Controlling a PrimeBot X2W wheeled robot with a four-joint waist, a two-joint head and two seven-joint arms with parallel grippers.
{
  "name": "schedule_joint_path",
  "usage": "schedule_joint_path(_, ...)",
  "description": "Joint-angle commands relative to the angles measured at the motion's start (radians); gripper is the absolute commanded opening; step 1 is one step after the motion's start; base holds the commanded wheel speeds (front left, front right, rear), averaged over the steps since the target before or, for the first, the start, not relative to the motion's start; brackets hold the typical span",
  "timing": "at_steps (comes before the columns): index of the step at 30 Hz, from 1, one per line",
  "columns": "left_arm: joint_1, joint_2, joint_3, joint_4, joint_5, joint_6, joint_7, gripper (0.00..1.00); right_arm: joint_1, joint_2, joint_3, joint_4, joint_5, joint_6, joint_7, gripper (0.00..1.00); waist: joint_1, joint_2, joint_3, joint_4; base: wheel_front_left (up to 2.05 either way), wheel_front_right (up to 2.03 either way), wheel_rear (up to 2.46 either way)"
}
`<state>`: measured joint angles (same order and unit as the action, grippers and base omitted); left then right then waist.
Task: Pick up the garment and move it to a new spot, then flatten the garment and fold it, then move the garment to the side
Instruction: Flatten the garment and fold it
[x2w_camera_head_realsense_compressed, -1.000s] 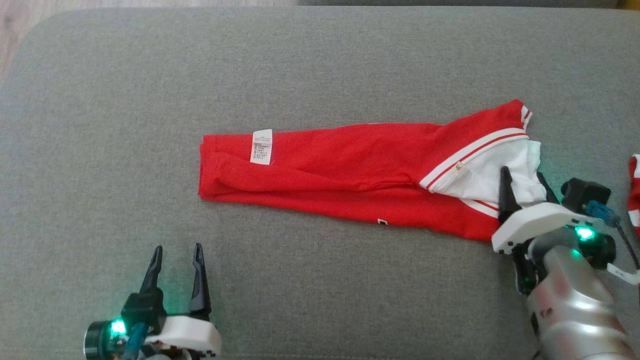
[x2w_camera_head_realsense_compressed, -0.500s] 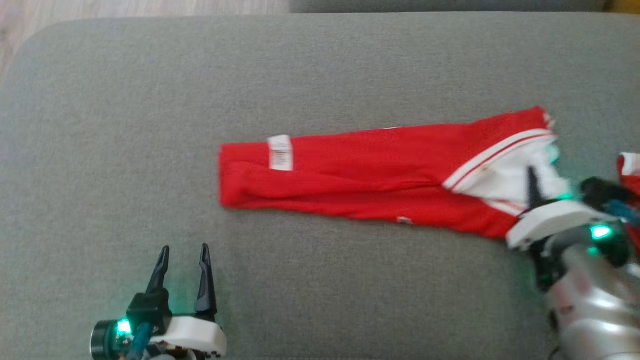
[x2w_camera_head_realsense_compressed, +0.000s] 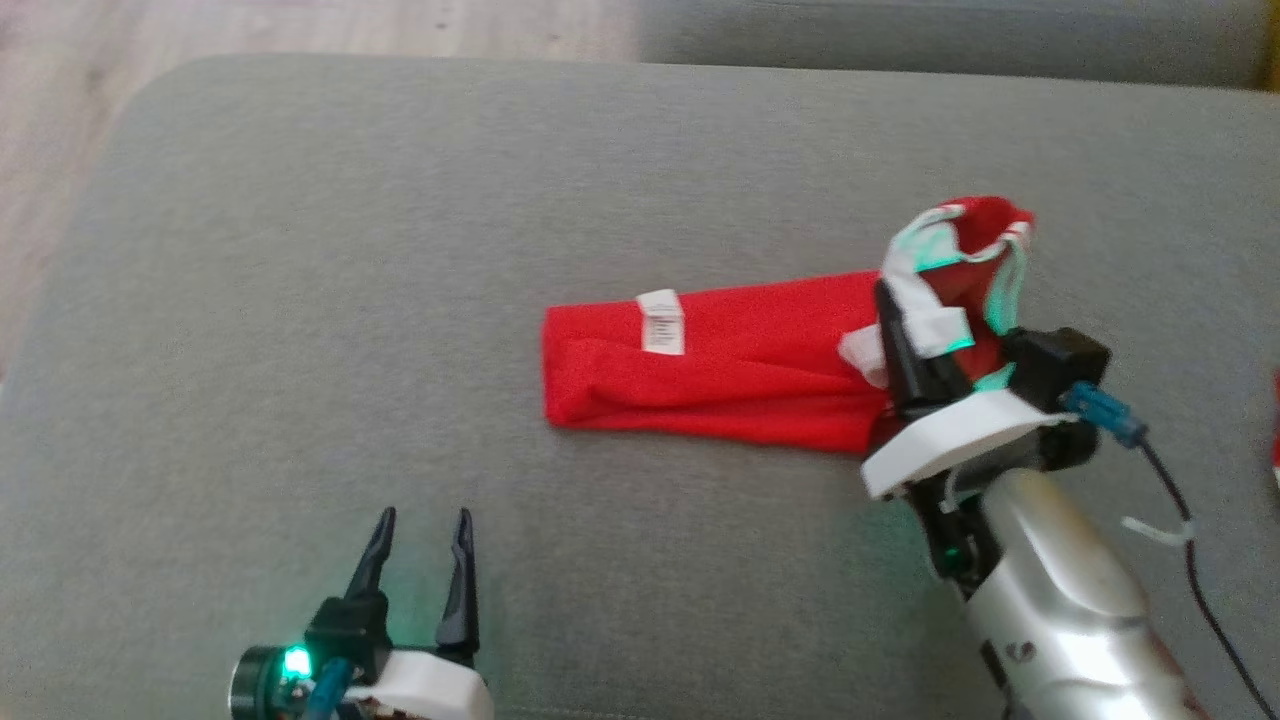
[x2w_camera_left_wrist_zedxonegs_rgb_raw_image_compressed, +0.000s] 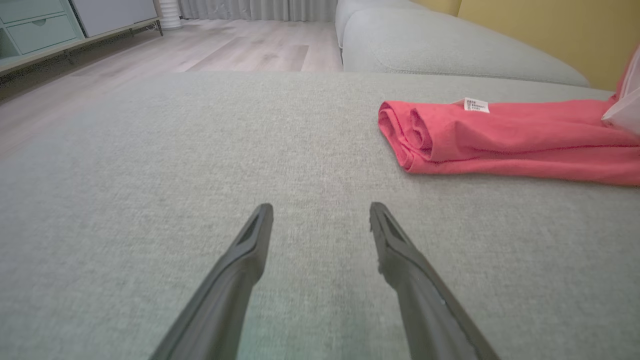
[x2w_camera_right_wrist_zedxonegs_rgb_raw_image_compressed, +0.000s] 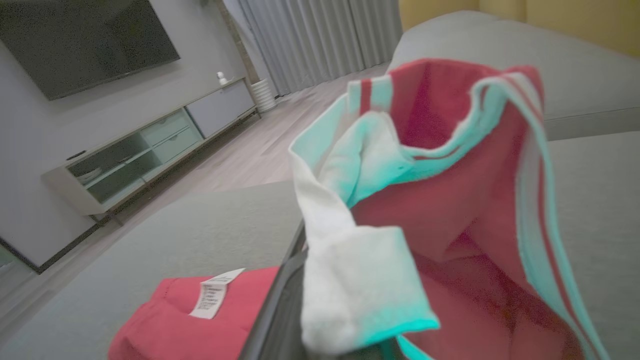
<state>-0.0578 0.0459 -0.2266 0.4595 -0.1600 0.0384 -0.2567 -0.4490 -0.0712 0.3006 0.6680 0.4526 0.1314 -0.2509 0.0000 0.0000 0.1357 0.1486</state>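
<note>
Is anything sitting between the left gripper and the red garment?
No. The stretch of grey sofa cushion between the open left gripper and the red garment is bare, as the head and left wrist views show.

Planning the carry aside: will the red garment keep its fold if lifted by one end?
Probably not: the red garment looks floppy, its end bunched in the right gripper while the rest lies on the grey cushion. Thin cloth, likely light; layers may slip apart.

Left gripper (x2w_camera_head_realsense_compressed: 424, 516) and right gripper (x2w_camera_head_realsense_compressed: 893, 305): each has two long, dark, tapering fingers (x2w_camera_left_wrist_zedxonegs_rgb_raw_image_compressed: 240, 272) on a white moulded housing (x2w_camera_head_realsense_compressed: 945, 437) with a green indicator light (x2w_camera_head_realsense_compressed: 295, 660) and a blue connector; the right adds a thin black cable (x2w_camera_head_realsense_compressed: 1190, 560) and a glossy silver forearm (x2w_camera_head_realsense_compressed: 1060, 610).
</note>
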Motion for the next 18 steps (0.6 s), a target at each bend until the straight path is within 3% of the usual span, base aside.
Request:
schedule_joint_path(1,-0.01,0.004,0.021,-0.019,0.002,0.0,-0.005,1.0,-0.03,0.015,0.039,-0.041,0.021,-0.001,-0.011,0.0,0.0,0.0,-0.014,0.051,0.0,0.0,0.0)
schedule_joint_path(12,0.021,0.004,-0.002,0.014,0.014,-0.013,-0.005,1.0,-0.103,0.021,0.29,0.036,0.205,-0.001,-0.011,0.0,0.0,0.0,-0.042,0.24,0.0,0.0,0.0)
schedule_joint_path(13,0.021,0.004,-0.004,0.015,0.013,-0.013,-0.005,1.0,-0.111,0.021,0.3,0.04,0.218,-0.001,-0.011,0.56,0.0,0.0,-0.044,0.25,0.0,0.0,0.0)
schedule_joint_path(14,0.021,0.004,-0.004,0.014,0.013,-0.013,-0.005,1.0,-0.117,0.021,0.309,0.035,0.233,-0.001,-0.011,1.0,0.0,0.0,-0.046,0.255,0.0,0.0,0.0)
schedule_joint_path(18,0.015,0.004,0.003,0.004,0.015,-0.009,-0.005,1.0,-0.128,0.021,0.282,0.007,0.235,-0.001,-0.011,1.0,0.0,0.0,-0.053,0.245,0.0,0.0,0.0)
